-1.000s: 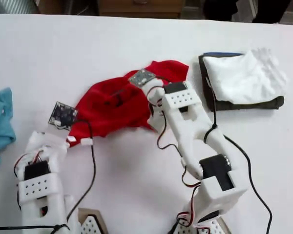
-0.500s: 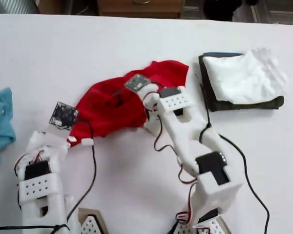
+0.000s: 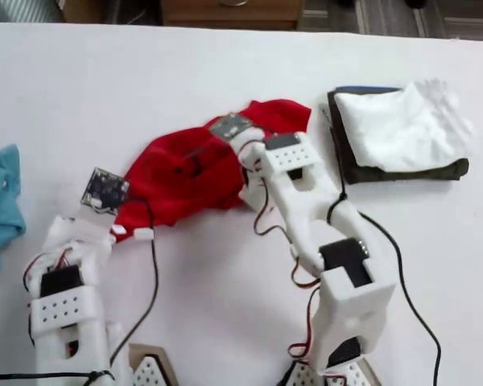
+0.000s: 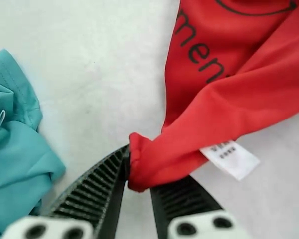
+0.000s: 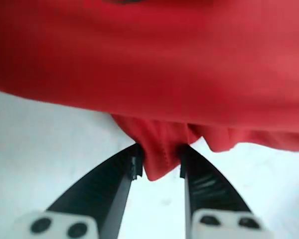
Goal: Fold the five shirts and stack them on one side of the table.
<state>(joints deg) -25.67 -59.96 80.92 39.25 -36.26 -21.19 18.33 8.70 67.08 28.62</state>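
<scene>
A red shirt [image 3: 189, 173] lies crumpled across the middle of the table, stretched between both arms. My left gripper [image 4: 138, 172] is shut on the red shirt's [image 4: 224, 94] near left corner, beside a white label [image 4: 230, 159]. My right gripper [image 5: 158, 162] is shut on a hanging fold of the red shirt [image 5: 164, 64] along its right edge; in the high view this arm [image 3: 294, 173] covers that edge. At the back right, a white shirt [image 3: 402, 125] rests folded on a dark one [image 3: 402, 173]. A teal shirt [image 3: 0, 205] lies bunched at the left edge.
The teal shirt [image 4: 15, 154] lies close to my left gripper. The white table [image 3: 105, 88] stretches open behind the red shirt. Cables [image 3: 153, 265] trail from both arms near the front edge.
The right arm has shifted slightly back and left with the red shirt's edge in its gripper. The left arm has held still.
</scene>
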